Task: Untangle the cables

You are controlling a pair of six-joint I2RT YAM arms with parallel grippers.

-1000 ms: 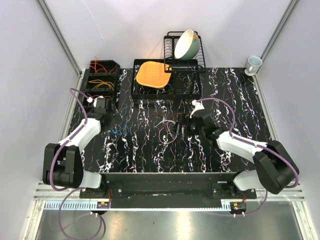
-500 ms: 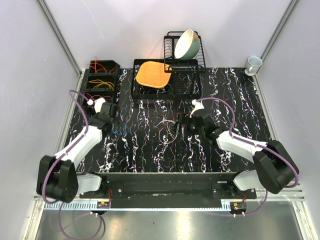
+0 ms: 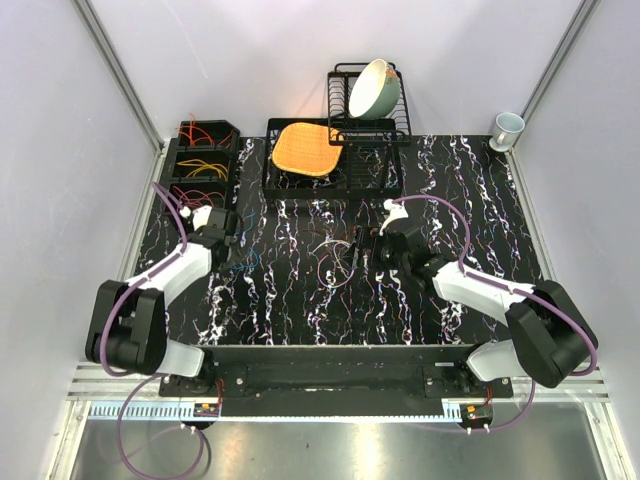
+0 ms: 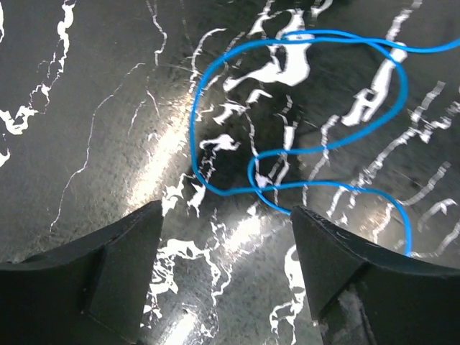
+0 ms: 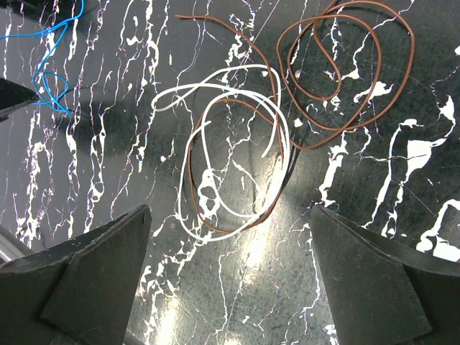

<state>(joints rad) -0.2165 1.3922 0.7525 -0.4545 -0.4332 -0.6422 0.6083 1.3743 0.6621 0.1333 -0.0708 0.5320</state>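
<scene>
Three cables, all flat on the counter [image 3: 300,310].

1. Blue cable [image 4: 192,118]: one open loop. Its long axis runs 8 to 2 o'clock in the left wrist view, with a tail leaving toward 4 o'clock. It lies just ahead of the left pincer [image 4: 226,215], which stands well open and holds nothing.
2. White cable [image 5: 188,154]: an oval loop at mid-counter, long axis 7 to 1 o'clock in the right wrist view.
3. Brown cable [image 5: 379,50]: overlaps the white loop and coils at its 1 o'clock.

The right pincer [image 5: 230,212] is spread wide and empty.
</scene>
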